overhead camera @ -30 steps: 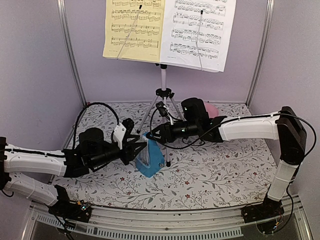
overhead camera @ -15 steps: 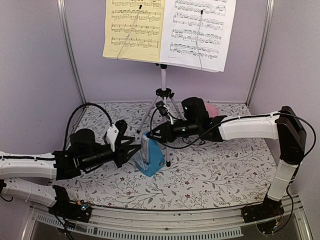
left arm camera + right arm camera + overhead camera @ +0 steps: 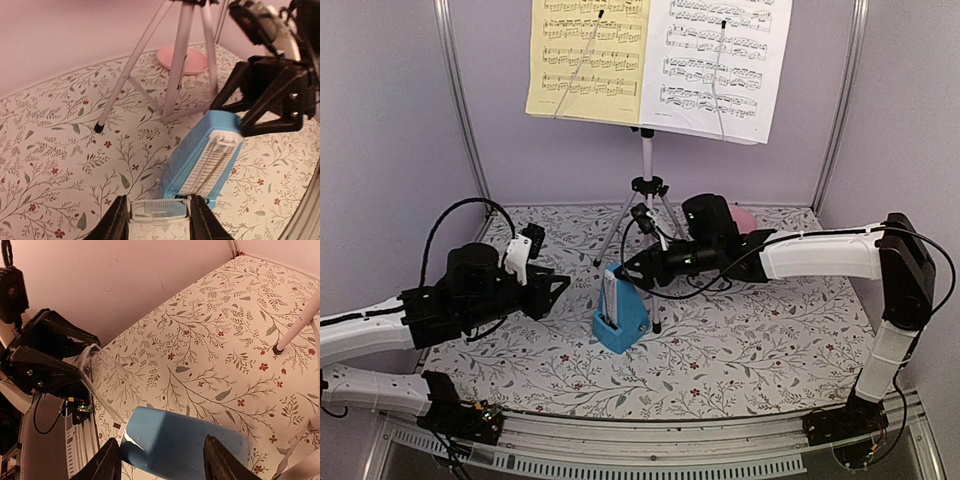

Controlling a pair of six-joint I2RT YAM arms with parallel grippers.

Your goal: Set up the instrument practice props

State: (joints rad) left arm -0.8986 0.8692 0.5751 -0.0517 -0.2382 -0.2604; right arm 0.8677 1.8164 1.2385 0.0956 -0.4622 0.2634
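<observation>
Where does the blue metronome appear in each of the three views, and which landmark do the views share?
Top external: the blue metronome stands just left of centre, below the middle.
Left wrist: right of centre in the lower half, pale face visible.
Right wrist: bottom centre, only its blue body shows.
Shared landmark: the tripod legs.

The music stand (image 3: 647,170) stood on its tripod at the back of the table (image 3: 770,340), bearing the left sheet (image 3: 588,60) and the right sheet (image 3: 715,65) side by side. The metronome (image 3: 620,318) stood on the table just beside the stand's near leg, with the plate (image 3: 745,218) behind it to the right, near the back wall. The left gripper (image 3: 558,285), a cover (image 3: 159,209) between its fingers, was left of the metronome and apart from it; the right gripper (image 3: 622,272) was at the metronome's top.
</observation>
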